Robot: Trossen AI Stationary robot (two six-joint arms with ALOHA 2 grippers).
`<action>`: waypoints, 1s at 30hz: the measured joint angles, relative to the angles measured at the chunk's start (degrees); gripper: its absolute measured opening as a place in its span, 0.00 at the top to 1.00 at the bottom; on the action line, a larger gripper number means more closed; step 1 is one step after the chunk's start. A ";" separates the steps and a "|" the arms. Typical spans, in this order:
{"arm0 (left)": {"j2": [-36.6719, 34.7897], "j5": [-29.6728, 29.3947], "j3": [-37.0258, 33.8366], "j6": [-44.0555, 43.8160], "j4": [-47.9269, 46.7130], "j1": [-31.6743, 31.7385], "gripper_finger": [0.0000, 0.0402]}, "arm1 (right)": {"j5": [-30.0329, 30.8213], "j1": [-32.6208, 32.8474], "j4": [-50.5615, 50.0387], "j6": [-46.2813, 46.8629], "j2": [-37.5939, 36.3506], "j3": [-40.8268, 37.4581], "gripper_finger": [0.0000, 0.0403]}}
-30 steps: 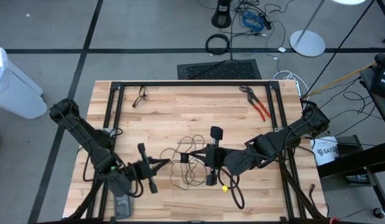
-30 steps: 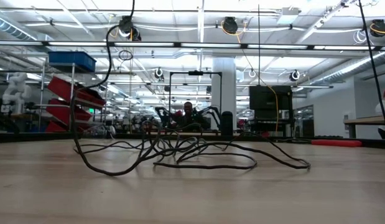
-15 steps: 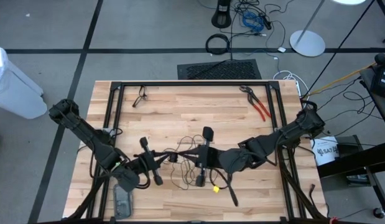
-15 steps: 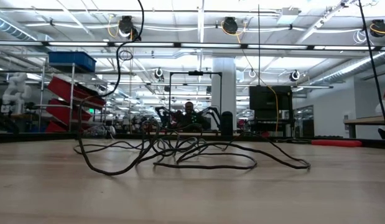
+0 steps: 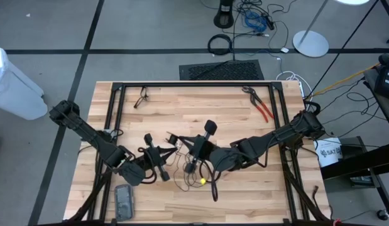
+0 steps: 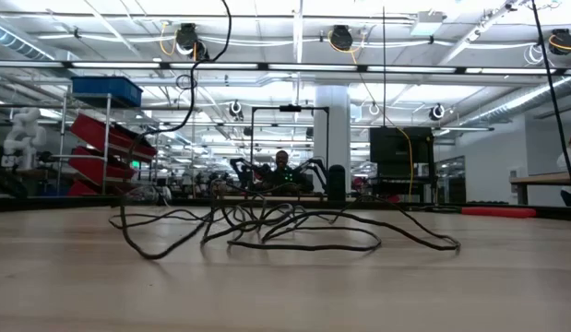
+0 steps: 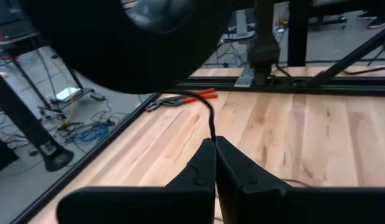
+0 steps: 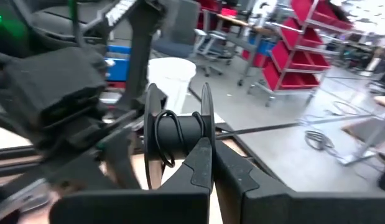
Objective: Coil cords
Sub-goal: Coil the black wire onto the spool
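Both grippers, left gripper [image 5: 173, 149] and right gripper [image 5: 171, 137], meet over the tangled cord [image 5: 189, 168] near the worktop [image 5: 200, 110] centre.

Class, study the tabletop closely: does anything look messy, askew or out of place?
Yes. The cord lies in loose, tangled loops mid-table rather than a neat coil, sprawling in the low view. The left gripper is shut on a strand. Red-handled pliers lie near the far right corner.
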 joint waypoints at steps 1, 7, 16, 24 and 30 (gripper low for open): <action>0.00 0.44 0.00 0.48 0.57 0.24 1.00 | 0.81 0.09 0.00 0.00 0.17 0.00 1.00; 0.00 2.99 0.00 1.38 1.98 2.20 1.00 | 1.94 0.18 0.41 0.73 1.17 0.00 1.00; 0.00 9.83 0.00 1.98 3.67 4.59 1.00 | 4.27 -0.70 -0.97 0.66 2.68 0.00 1.00; 0.00 11.73 0.00 3.18 6.09 4.50 1.00 | 7.41 -1.10 -6.24 1.16 2.66 0.00 1.00; -0.40 11.73 0.00 4.06 5.93 4.44 1.00 | 7.26 -1.33 -10.13 0.44 2.66 0.00 1.00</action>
